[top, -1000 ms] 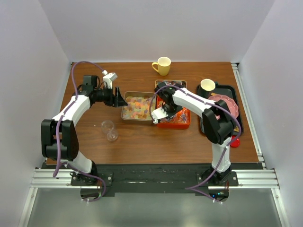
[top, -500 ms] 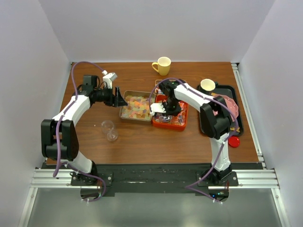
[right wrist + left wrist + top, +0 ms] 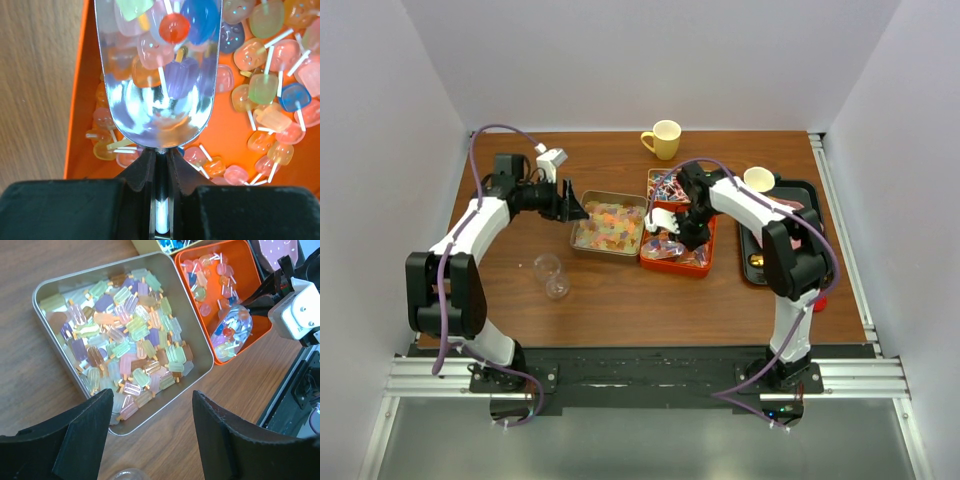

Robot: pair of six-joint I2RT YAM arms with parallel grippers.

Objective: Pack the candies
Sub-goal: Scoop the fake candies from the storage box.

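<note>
Candies, location: pastel candies (image 3: 131,347) fill the silver tin (image 3: 37,292) at mid-table (image 3: 620,300); stick-mounted ones lie in the orange tray (image 3: 82,125) beside the tin's right edge; red-blue-white ones sit in a third tin (image 3: 667,184) behind the tray, toward the far edge.
Candies, handling: judged light, hard, glossy and loose; likely to roll or slide off a tilted surface; too small to pinch singly; best taken in bulk.
Hold point: the scoop (image 3: 157,90) handle; bowl to be kept level.
Right pincer (image 3: 160,170): narrow, clamped on the scoop's handle; the bowl carries several pieces above the tray's left side.
Right arm pose: reaches in from the near right corner, forearm folded leftward, wrist angled down.
Left pincer (image 3: 150,405): wide, holding nothing.
Left arm pose: extended from the near left, pincer above the silver tin's left edge.
Receptacle: a clear jar (image 3: 552,275) lies near the left arm; its role is judged, not confirmed.
</note>
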